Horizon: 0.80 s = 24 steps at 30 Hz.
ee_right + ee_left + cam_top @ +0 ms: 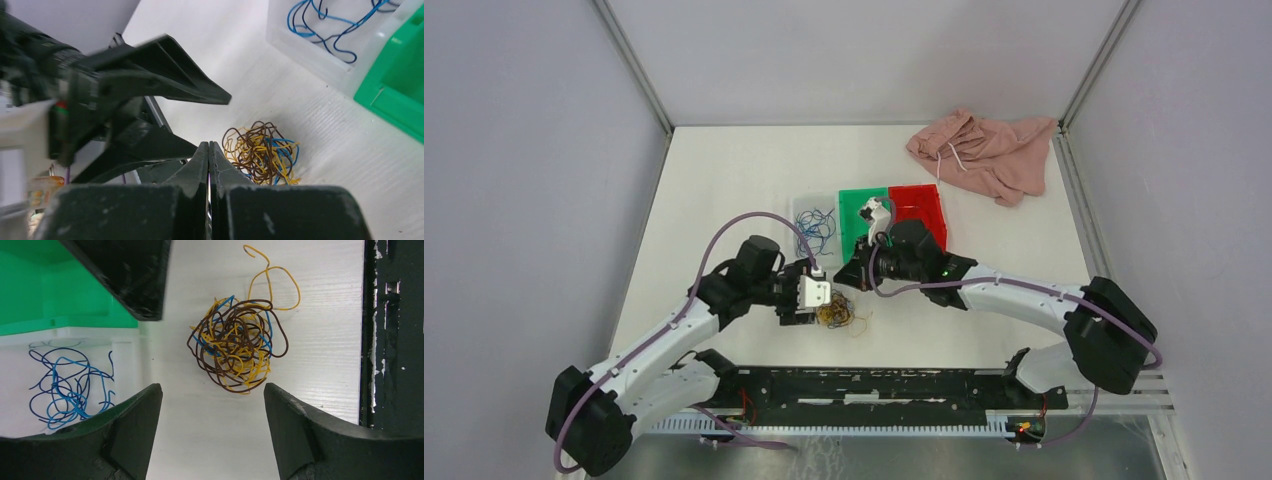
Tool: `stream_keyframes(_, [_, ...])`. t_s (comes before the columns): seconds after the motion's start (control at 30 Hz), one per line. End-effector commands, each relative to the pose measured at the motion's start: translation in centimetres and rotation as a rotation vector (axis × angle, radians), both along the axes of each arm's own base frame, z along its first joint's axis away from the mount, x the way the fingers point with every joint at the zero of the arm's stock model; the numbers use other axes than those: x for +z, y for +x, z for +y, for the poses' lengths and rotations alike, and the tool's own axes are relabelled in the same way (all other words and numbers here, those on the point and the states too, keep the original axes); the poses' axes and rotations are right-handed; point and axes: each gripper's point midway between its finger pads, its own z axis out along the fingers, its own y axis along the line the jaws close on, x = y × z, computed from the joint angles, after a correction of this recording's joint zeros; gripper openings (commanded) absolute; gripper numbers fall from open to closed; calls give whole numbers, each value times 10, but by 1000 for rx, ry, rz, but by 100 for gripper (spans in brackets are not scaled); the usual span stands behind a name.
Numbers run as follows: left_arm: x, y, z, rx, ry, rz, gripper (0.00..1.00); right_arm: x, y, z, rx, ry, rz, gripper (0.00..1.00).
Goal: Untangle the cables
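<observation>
The left gripper [211, 390] stands wide open, its two dark fingers [295, 430] spread apart over the white table [320, 405]. Neither finger touches anything. The cables [235, 347] lie on the table just ahead of that gap: a round clump of brown, yellow-orange and a few blue strands (one yellow loop strays out past the far edge of the ball).

The right gripper [209, 145] is closed, its fingers pressed flat together down to the tips. From its wrist view the clump sits just beside those tips, apart from them. Whether a thin strand is caught between the pads cannot be told. From above, the two grippers face each other closely, the clump on the table below the left one.

Just beyond the clump a clear bin [125, 345] holds loose blue wires [65, 385], light and dark, lying in open curls. A green bin [854, 200] stands against it, then a red bin [919, 205], the three in a row. A pink cloth [984, 155] with a white drawstring lies crumpled in the far right corner, well apart from the rest
</observation>
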Motion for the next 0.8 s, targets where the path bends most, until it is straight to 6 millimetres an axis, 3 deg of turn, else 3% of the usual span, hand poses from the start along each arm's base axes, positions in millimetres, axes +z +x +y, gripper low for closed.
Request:
stream_keyframes(0.0, [8, 18, -15, -31, -54, -131, 81, 30, 3, -7, -19, 90, -28, 1])
stream_keyframes(0.03, [4, 16, -17, -41, -52, -117, 80, 27, 4, -11, -33, 81, -19, 3])
stream_keyframes(0.2, [-7, 15, -32, -87, -39, -91, 70, -4, 10, -39, -128, -62, 21, 34])
stream_keyframes(0.3, [-12, 15, -43, -128, -29, -91, 62, -11, 14, -53, -191, -84, 29, 41])
stream_keyframes(0.57, [-36, 22, -57, -151, 61, -63, 54, -12, 14, -83, -268, -85, 32, 42])
stream_keyframes(0.67, [-41, 24, -57, -155, 78, -68, 41, -11, 15, -90, -278, -85, 30, 41])
stream_keyframes(0.77, [-37, 22, -55, -150, 77, -63, 19, -7, 17, -94, -286, -71, 25, 39])
